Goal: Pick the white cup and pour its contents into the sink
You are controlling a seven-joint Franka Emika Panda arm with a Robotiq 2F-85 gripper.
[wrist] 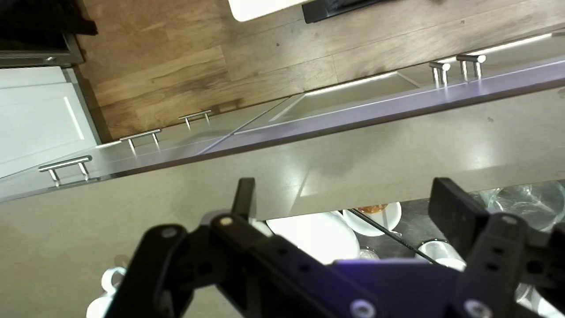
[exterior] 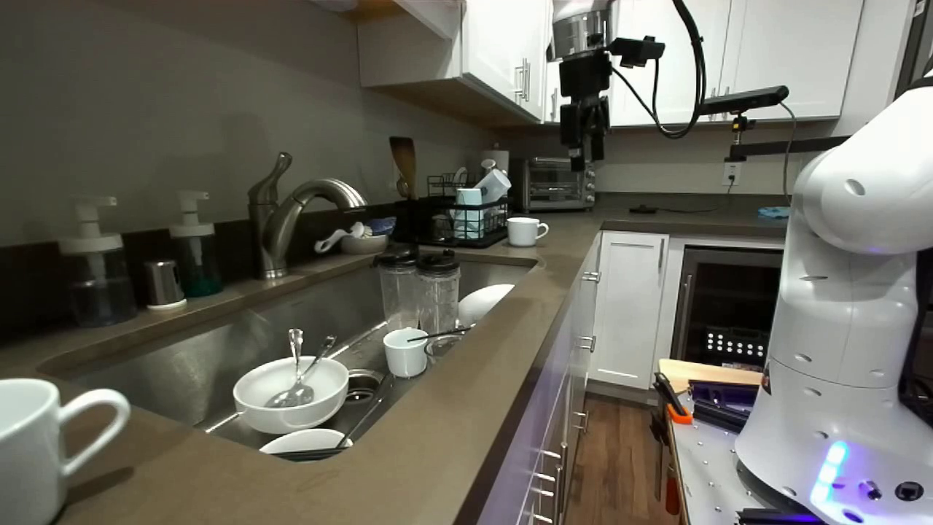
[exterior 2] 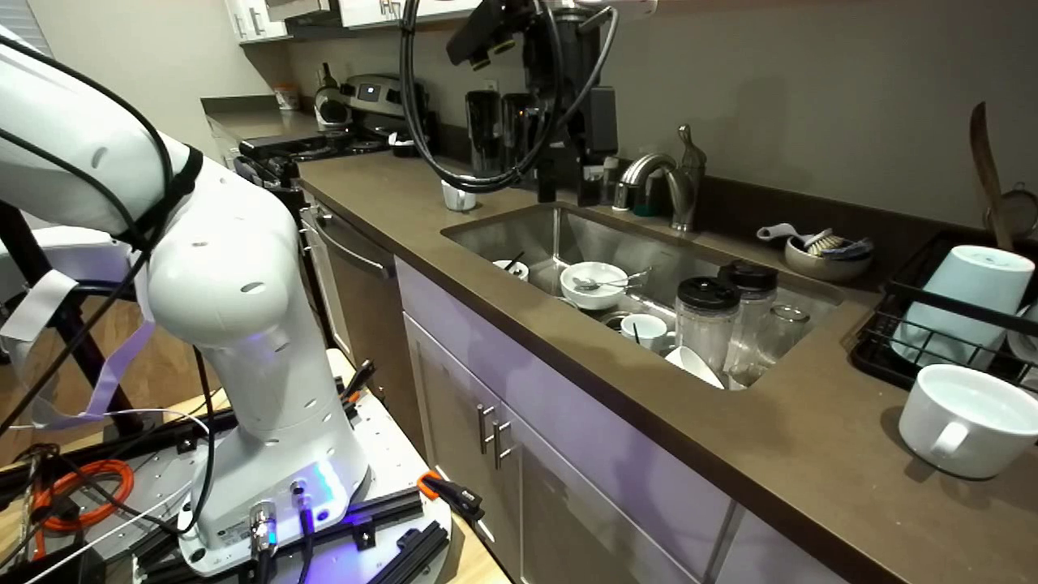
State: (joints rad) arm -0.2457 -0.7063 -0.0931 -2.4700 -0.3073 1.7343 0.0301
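Note:
Two plain white handled mugs stand on the brown countertop at opposite ends of the sink; which is the white cup I cannot tell. One mug, beside the dish rack, shows in both exterior views (exterior: 523, 232) (exterior 2: 965, 422), and partly in the wrist view (wrist: 99, 305) at bottom left. The other mug, at the opposite end, shows in both exterior views (exterior: 28, 452) (exterior 2: 456, 197). The stainless sink (exterior: 182, 372) (exterior 2: 588, 235) holds dishes. My gripper (exterior: 587, 154) (exterior 2: 568, 195) is open and empty, high above the counter; the wrist view shows its fingers (wrist: 345, 196) wide apart.
A chrome faucet (exterior: 280, 219) rises behind the sink. In the sink are a white bowl (exterior: 291, 394) with spoons, a small white cup (exterior: 405, 354) and lidded clear bottles (exterior: 437, 292). A black dish rack (exterior: 466, 222) and toaster oven (exterior: 557, 186) stand beyond. Upper cabinets (exterior: 499, 51) overhang the counter.

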